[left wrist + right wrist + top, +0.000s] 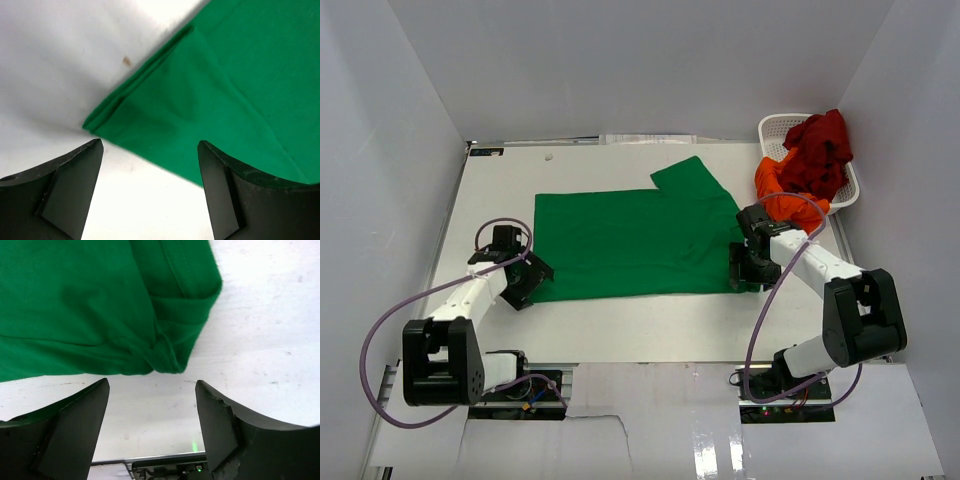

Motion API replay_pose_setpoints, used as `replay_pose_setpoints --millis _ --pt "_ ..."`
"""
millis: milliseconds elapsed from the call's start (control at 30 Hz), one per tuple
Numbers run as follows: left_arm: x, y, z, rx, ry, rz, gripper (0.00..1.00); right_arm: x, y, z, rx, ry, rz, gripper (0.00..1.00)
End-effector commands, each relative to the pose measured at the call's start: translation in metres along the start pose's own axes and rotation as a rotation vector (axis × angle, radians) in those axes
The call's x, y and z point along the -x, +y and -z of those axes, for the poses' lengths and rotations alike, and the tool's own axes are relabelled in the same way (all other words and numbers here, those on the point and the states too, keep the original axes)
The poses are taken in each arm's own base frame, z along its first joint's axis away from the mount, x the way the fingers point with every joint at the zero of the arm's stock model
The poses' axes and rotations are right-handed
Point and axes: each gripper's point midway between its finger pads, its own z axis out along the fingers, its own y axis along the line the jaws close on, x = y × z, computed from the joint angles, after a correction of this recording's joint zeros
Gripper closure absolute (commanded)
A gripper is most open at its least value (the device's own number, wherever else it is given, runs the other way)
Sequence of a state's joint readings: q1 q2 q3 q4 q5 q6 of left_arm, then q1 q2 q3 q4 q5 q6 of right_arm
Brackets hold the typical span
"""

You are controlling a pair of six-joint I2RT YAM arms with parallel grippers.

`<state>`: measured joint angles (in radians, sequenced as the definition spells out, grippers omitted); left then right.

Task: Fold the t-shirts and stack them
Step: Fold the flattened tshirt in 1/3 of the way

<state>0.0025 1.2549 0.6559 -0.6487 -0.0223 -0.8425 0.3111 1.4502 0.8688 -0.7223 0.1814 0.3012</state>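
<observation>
The bright green cloth shirt (620, 245) lies flat. The left gripper (149, 145) and right gripper (151, 384) sit wide open at its near corners, ready to fold it.

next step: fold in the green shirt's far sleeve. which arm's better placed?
Right, probably. The right end effector, open, sits at the near right corner of the green shirt, same side as the far sleeve. The left end effector, also open, is at the near left corner, the whole shirt between.

We are seeing a plain bright green t-shirt (630, 240), an orange t-shirt (773, 182), a dark red t-shirt (818, 150), and a white lattice basket (773, 126).
</observation>
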Motion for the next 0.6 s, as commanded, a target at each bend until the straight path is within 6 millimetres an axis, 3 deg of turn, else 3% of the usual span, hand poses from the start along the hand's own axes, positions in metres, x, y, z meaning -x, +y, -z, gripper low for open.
replay_pose_setpoints --millis 0,133,167,200,267,333,367,400,433,467,500,533,567 --pt "-0.007 0.007 0.023 0.032 -0.01 0.036 0.13 0.023 -0.008 0.028 -0.055 -0.081 -0.016 0.23" --pt "0.017 -0.002 0.046 0.035 -0.089 0.021 0.11 0.085 0.009 0.066 0.013 -0.249 -0.019 0.24" --pt "0.031 -0.008 0.056 0.034 -0.134 0.011 0.11 0.096 0.013 0.066 0.017 -0.249 0.001 0.24" --pt "0.039 -0.012 0.06 0.034 -0.158 0.007 0.09 0.125 0.024 0.084 0.055 -0.315 0.01 0.24" --pt "0.055 -0.019 0.063 0.058 -0.19 -0.005 0.08 0.15 0.048 0.091 0.16 -0.352 0.058 0.24" --pt "0.082 -0.039 0.074 0.037 -0.256 0.002 0.05 0.189 0.071 0.089 0.231 -0.401 0.101 0.23" --pt "0.087 -0.046 0.065 0.046 -0.249 -0.009 0.05 0.202 0.076 0.087 0.238 -0.419 0.112 0.23" --pt "0.103 -0.071 0.068 -0.03 -0.281 -0.03 0.05 0.214 0.079 0.063 0.215 -0.389 0.112 0.25" --pt "0.109 -0.083 0.065 -0.059 -0.285 -0.037 0.05 0.242 0.086 0.075 0.224 -0.447 0.112 0.31" --pt "0.119 -0.1 0.052 -0.099 -0.295 -0.048 0.05 0.251 0.093 0.047 0.222 -0.406 0.126 0.36" --pt "0.125 -0.111 0.049 -0.131 -0.299 -0.071 0.05 0.261 0.101 0.045 0.249 -0.418 0.161 0.37" --pt "0.13 -0.127 0.049 -0.181 -0.306 -0.077 0.05 0.288 0.109 0.055 0.277 -0.49 0.161 0.38" --pt "0.144 -0.145 0.049 -0.249 -0.354 -0.085 0.05 0.297 0.113 0.035 0.275 -0.481 0.159 0.38"
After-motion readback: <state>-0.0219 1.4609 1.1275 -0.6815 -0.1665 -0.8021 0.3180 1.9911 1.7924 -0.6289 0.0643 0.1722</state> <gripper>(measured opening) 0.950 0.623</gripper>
